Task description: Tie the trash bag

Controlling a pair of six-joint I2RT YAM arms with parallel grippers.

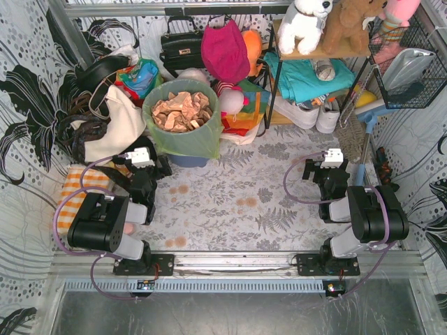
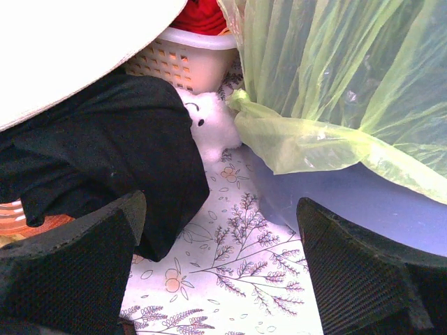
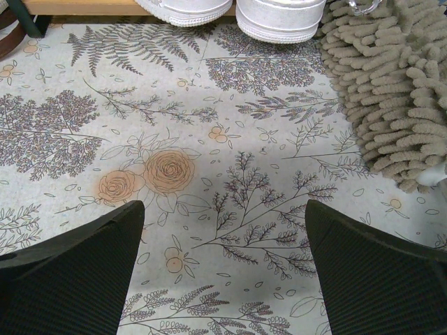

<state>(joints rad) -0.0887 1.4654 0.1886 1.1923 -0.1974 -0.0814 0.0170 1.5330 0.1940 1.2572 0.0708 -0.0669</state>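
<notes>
You are looking at a task barely beginning: the trash bag [image 1: 188, 139] is sitting open-mouthed in the blue-grey bin [image 1: 187, 160] toward the far left of the tabletop [image 1: 230, 209], with nothing knotted. Your left end effector [image 2: 220, 244] is hovering just beside the bin and your right end effector [image 3: 223, 244] is hanging well apart from it, both gaping wide and gripping nothing, so gathering the handle strips and tying them is all lying ahead

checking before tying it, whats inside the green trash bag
Tan crumpled scraps fill the trash bag nearly to its rim. Anything beneath that top layer is covered, and the blue-grey bin hides the bag's lower part.
</notes>
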